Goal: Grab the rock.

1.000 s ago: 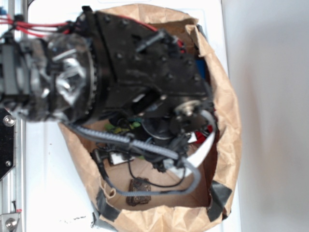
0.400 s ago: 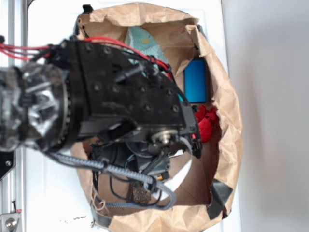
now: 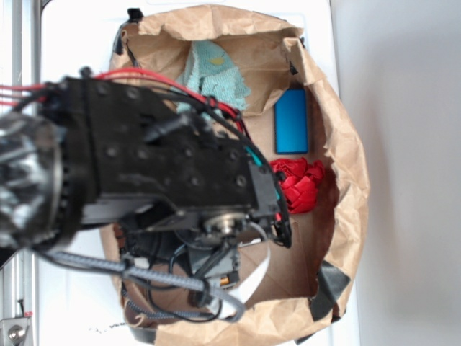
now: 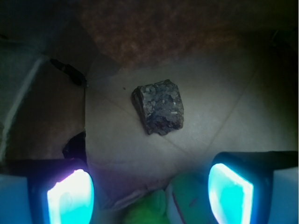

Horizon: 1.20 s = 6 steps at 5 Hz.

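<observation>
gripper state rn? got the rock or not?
Gripper: open, holding nothing. The rock lies on the bag floor ahead of the fingers, untouched.

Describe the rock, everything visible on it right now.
The rock shows only in the wrist view; in the exterior view the arm hides it. It is a small blocky lump, dark grey-black with paler flecks, rough and mottled, with blunt corners. It lies alone on the pale creased floor of the paper bag, nothing else touching it. It sits ahead of the gripper, roughly centred between the two glowing fingers, which stand apart and clear of it. It is not yet grasped.
</observation>
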Tool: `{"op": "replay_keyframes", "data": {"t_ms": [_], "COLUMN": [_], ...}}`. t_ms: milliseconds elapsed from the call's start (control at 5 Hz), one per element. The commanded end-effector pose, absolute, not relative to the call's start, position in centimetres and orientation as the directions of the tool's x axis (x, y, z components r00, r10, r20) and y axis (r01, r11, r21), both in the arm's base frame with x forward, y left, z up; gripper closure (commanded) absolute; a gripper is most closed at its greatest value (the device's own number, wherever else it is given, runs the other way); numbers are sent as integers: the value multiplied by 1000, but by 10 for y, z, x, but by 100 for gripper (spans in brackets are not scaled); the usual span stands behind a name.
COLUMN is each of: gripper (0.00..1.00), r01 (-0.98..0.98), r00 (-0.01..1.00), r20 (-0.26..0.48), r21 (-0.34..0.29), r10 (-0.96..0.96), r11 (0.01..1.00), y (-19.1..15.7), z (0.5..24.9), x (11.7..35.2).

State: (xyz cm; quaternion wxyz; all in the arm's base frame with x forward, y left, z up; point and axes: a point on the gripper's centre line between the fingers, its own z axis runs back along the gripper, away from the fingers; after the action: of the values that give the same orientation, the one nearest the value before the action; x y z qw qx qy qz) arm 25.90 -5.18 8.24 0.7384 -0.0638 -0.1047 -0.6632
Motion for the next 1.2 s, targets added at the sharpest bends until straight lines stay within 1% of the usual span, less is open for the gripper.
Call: {"op": "replay_keyframes", "data": {"t_ms": [0, 200, 400, 600, 1000], "gripper": [0, 0, 0, 0, 0], "r01": [992, 992, 991, 991, 988], "r00": [45, 45, 28, -30, -115], "r20": [237, 237, 232, 254, 230], "r21": [100, 100, 121, 135, 128], "r10": [-970, -970, -972, -967, -966], "r11": [70, 70, 58, 5, -87], "y": [-58, -58, -61, -75, -96], "z": [98, 98, 86, 73, 55], "x": [252, 252, 260, 264, 258]}}
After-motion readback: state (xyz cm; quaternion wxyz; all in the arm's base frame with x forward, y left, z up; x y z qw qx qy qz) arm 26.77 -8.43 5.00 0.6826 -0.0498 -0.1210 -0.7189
